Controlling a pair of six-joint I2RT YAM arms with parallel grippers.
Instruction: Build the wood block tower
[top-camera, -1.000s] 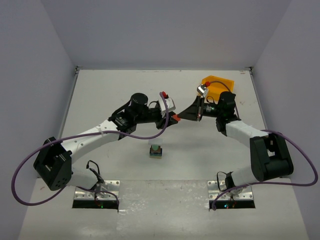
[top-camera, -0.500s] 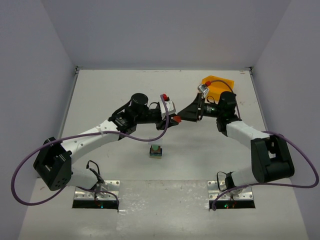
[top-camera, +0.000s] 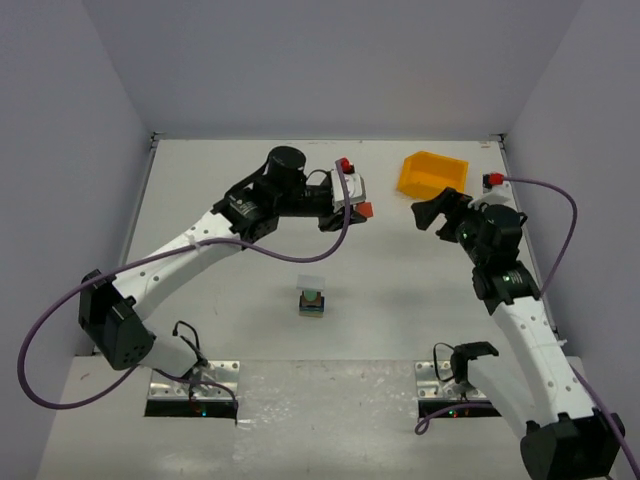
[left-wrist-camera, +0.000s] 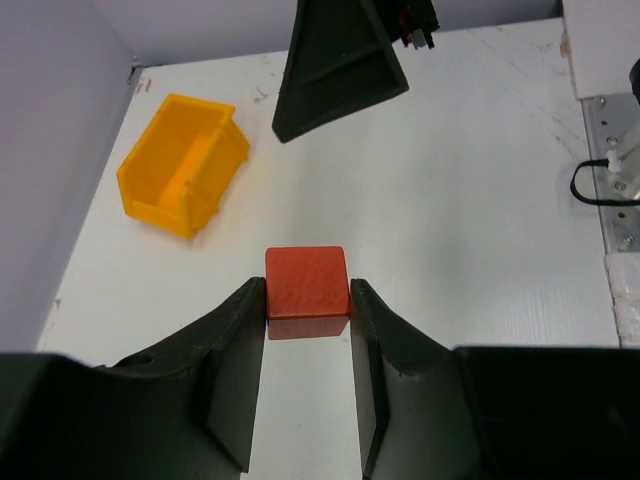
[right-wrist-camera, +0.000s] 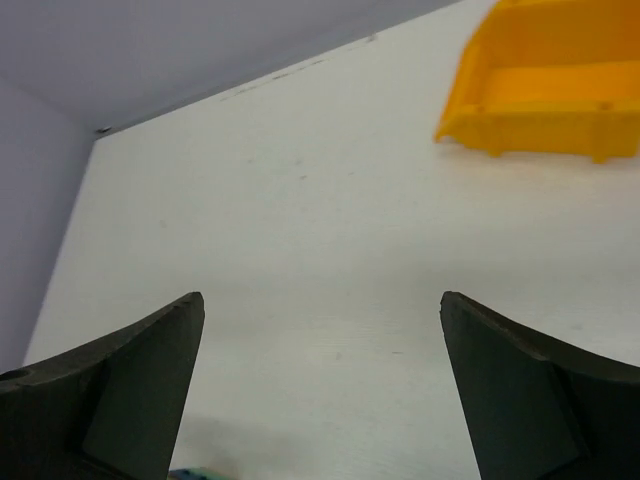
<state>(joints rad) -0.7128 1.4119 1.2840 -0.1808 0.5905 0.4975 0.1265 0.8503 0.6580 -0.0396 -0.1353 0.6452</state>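
top view: the left gripper (top-camera: 356, 211) sits just above the frame's middle, clamped on a red block (top-camera: 365, 210); the partly built wood block tower (top-camera: 312, 301) stands alone on the table (top-camera: 200, 180) below centre, some green showing on it, well apart from both arms; the right gripper (top-camera: 432, 212) hangs right of centre, just below the yellow bin (top-camera: 432, 172); only the left wrist view shows the fingers (left-wrist-camera: 235, 350) pressing the block's two opposite sides; only the right wrist view shows that gripper's jaws spread wide over white table, the bin at upper right.
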